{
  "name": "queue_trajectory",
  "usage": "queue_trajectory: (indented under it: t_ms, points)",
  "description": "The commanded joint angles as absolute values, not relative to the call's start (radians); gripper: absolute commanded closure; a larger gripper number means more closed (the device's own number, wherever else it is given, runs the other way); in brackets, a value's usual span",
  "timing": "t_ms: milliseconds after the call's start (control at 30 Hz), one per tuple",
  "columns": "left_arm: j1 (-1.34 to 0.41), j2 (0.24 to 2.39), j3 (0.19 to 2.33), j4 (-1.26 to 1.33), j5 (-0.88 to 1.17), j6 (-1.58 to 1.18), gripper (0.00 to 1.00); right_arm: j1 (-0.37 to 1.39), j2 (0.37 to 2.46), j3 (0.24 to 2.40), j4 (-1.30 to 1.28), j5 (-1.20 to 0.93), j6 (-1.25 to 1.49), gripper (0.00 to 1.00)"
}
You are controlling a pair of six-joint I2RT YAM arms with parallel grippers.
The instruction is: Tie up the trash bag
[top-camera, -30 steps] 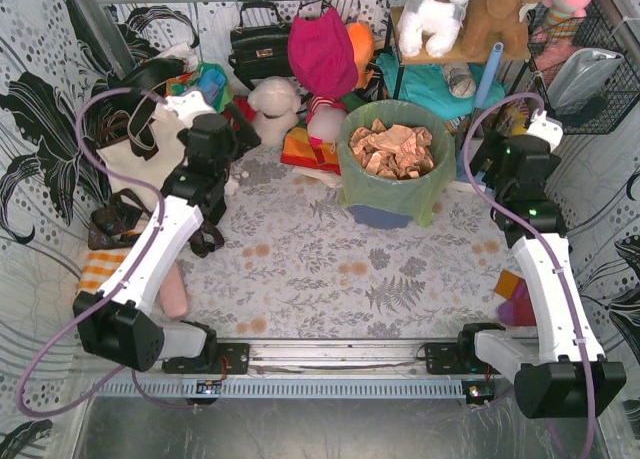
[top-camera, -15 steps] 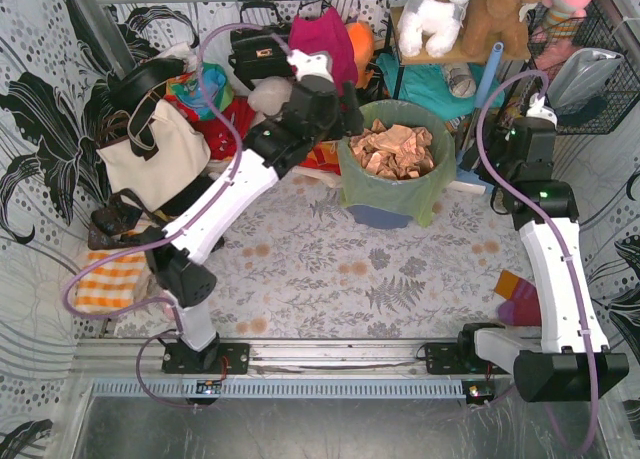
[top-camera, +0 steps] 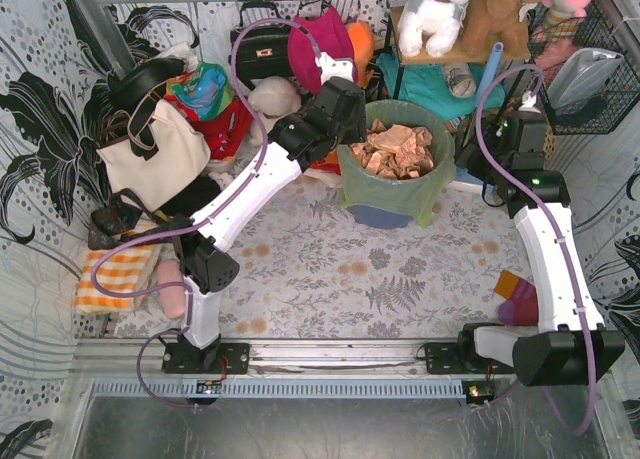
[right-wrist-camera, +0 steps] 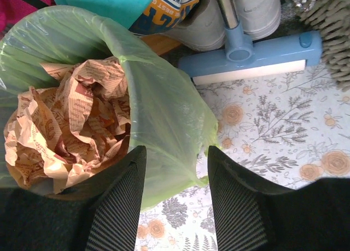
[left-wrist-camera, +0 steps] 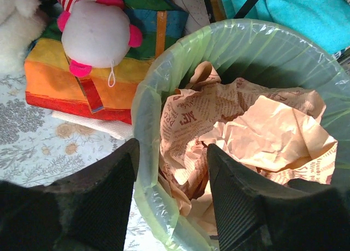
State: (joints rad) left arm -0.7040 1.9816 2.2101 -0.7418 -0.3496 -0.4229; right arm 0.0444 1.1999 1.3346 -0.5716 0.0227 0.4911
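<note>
Nearby, plush toy (left-wrist-camera: pixel 98 32) left of trash bag (left-wrist-camera: pixel 147 98), blue squeegee (right-wrist-camera: pixel 257 57) right

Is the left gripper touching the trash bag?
Cannot tell. Left wrist view: the trash bag rim runs between the fingers of the open left gripper; contact or gap unclear.

Paper (top-camera: pixel 392 149) lies in the trash bag (top-camera: pixel 352 184). The left gripper (left-wrist-camera: pixel 172 152) hangs at its 10 o'clock rim and the right gripper (right-wrist-camera: pixel 176 152) at 3 o'clock. The tote bag (top-camera: pixel 160 164) stands well apart at 9 o'clock.
</note>
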Motion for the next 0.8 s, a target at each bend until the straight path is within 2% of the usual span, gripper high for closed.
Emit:
queue_trajectory:
  t_ms: [0, 200, 567, 767]
  points:
    - [-0.7, 1.998, 2.246, -0.726, -0.385, -0.376, 0.42, 0.041, 1.227, 1.389, -0.517, -0.026, 0.542, 0.52]
    - [-0.699, 2.016, 2.252, -0.76, -0.426, -0.356, 0.49, 0.043, 1.274, 1.445, -0.511, -0.05, 0.565, 0.58]
    - [-0.681, 2.046, 2.252, -0.768, -0.39, -0.346, 0.54, 0.067, 1.345, 1.461, -0.492, -0.069, 0.582, 0.63]
    - [-0.674, 2.06, 2.249, -0.782, -0.386, -0.35, 0.63, 0.084, 1.375, 1.444, -0.479, -0.075, 0.58, 0.65]
